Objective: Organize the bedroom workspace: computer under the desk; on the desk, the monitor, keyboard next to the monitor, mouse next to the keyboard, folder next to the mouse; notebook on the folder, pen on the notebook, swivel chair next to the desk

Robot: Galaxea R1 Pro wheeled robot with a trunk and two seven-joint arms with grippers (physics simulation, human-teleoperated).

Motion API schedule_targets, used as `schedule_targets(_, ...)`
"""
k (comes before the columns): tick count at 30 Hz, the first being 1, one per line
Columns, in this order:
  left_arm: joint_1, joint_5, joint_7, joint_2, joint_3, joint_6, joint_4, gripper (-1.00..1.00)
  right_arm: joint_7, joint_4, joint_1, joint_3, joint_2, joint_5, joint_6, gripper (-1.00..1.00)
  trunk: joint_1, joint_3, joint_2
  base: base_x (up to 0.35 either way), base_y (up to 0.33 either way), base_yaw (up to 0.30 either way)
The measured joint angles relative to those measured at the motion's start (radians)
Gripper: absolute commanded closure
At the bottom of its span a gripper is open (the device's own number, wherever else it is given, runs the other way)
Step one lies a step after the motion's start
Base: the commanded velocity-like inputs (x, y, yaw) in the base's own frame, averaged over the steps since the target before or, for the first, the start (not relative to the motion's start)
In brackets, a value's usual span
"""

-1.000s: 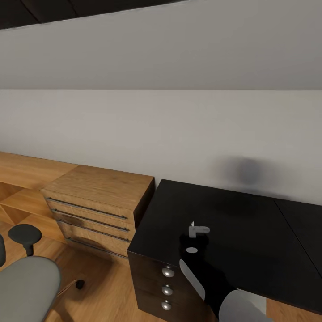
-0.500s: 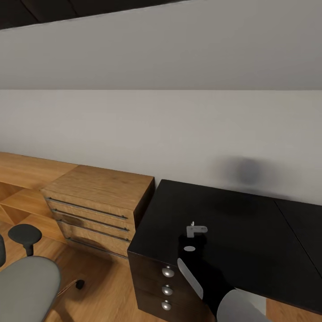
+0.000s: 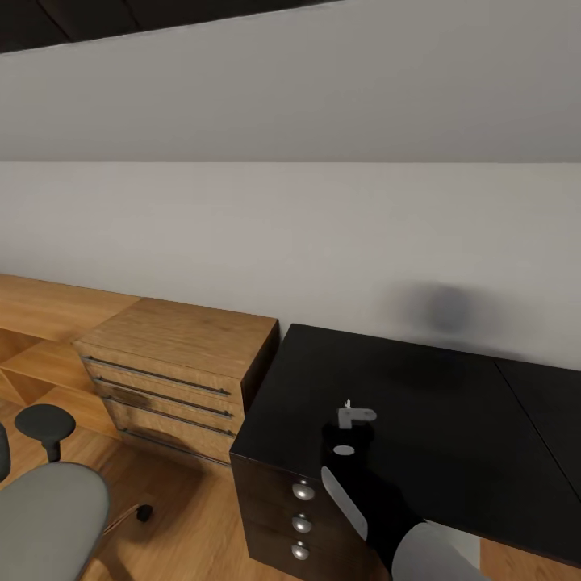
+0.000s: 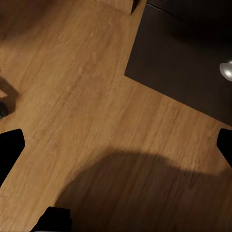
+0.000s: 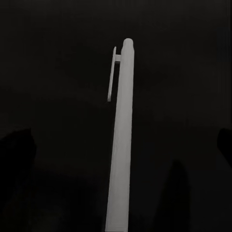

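A room in a home, set up as a study corner; glossy black desk (image 3: 420, 403) w/ dark drawers and round silver knobs (image 3: 303, 490) stands against a plain pale wall (image 3: 290, 234); light wood cabinet (image 3: 181, 367) w/ long bar handles just beside it; grey padded swivel chair (image 3: 48, 516) on a warm wood plank floor (image 4: 87, 111); sloped ceiling above.

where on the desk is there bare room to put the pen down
The black desk top is bare from the wood cabinet side back to the wall and rightward past the seam. The one busy spot is the front-left corner above the drawer knobs, where the pen lies between the right gripper's open fingers.
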Motion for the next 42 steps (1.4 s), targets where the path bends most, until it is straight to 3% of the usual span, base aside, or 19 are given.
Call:
schedule_targets(2,0.000,0.000,0.000,0.000,0.000,0.000,0.000,-1.00,0.001,0.007,0.000,-0.004,-0.001,-0.002,-0.023,-1.00,0.000,0.000,0.000,0.000,0.000,0.000)
schedule_targets(6,0.000,0.000,0.000,0.000,0.001,0.000,0.000,-1.00,0.006,0.031,0.000,-0.117,-0.003,-0.004,-0.087,-1.00,0.000,0.000,0.000,0.000,0.000,0.000)
schedule_targets(8,0.000,0.000,0.001,0.000,0.001,0.000,0.000,-1.00,0.007,0.033,0.000,-0.149,-0.003,-0.005,-0.093,-1.00,0.000,0.000,0.000,0.000,0.000,0.000)
schedule_targets(22,0.000,0.000,-0.001,-0.001,0.001,0.000,0.000,-1.00,0.006,0.033,0.000,-0.165,-0.002,0.000,-0.094,-1.00,0.000,0.000,0.000,0.000,0.000,0.000)
schedule_targets(23,0.000,0.000,-0.001,0.000,0.001,0.000,0.000,-1.00,0.005,0.033,0.000,-0.165,-0.002,0.000,-0.093,1.00,0.000,0.000,0.000,0.000,0.000,0.000)
schedule_targets(42,0.000,0.000,-0.001,-0.001,0.001,0.000,0.000,-1.00,0.005,0.034,0.000,-0.165,-0.002,0.002,-0.092,1.00,0.000,0.000,0.000,0.000,0.000,0.000)
